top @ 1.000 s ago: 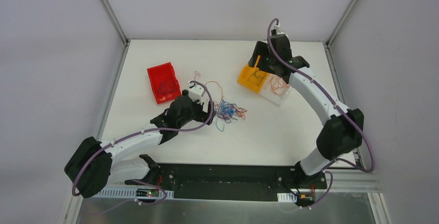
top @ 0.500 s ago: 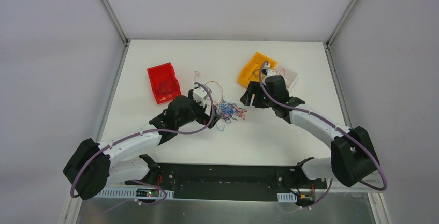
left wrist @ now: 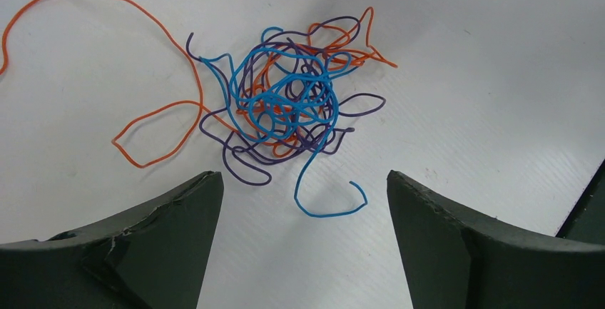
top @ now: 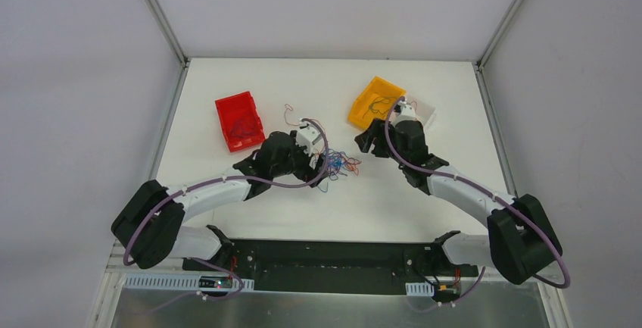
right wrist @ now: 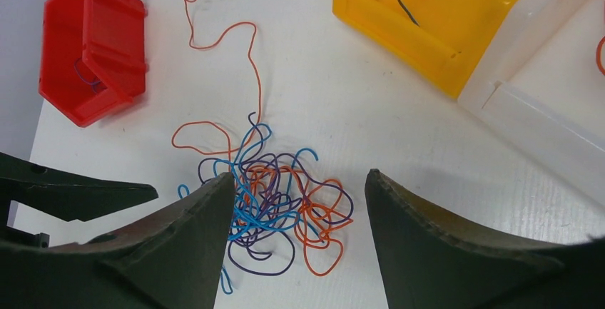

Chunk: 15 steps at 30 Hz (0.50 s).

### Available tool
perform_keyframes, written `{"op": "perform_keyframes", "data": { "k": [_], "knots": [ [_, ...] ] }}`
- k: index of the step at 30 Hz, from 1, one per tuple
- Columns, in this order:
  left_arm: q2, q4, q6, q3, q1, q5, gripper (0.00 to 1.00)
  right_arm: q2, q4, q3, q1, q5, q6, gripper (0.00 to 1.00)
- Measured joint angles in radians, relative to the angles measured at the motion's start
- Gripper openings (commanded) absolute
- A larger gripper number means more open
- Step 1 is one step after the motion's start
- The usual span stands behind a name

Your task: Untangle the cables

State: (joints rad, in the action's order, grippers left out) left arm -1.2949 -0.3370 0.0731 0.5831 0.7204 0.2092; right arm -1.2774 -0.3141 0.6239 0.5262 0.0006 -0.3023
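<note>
Hovering over the tangled cables [left wrist: 289,109], your L gripper [left wrist: 301,178] is wide open, empty; your R gripper [right wrist: 298,179] too, yellow bin [right wrist: 399,34] beyond the cables.

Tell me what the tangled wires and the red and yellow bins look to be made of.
Wires: smooth, slightly glossy coloured plastic sleeving. They hold springy curls, so probably a thin metal core, though none shows. Red bin and yellow bin: hard moulded plastic by the look, with uniform colour, crisp edges and a faint sheen.
</note>
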Motion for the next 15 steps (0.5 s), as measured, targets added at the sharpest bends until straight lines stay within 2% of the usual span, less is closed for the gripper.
{"op": "perform_keyframes", "data": {
  "k": [13, 15],
  "knots": [
    [-0.095, 0.063, -0.009, 0.113, 0.000, -0.011, 0.83, 0.037, -0.033, -0.013, 0.000, 0.033, -0.023, 0.71],
    [-0.154, 0.092, -0.001, 0.177, 0.000, -0.015, 0.77, 0.037, -0.034, -0.013, 0.000, 0.032, -0.026, 0.71]
  ]
}}
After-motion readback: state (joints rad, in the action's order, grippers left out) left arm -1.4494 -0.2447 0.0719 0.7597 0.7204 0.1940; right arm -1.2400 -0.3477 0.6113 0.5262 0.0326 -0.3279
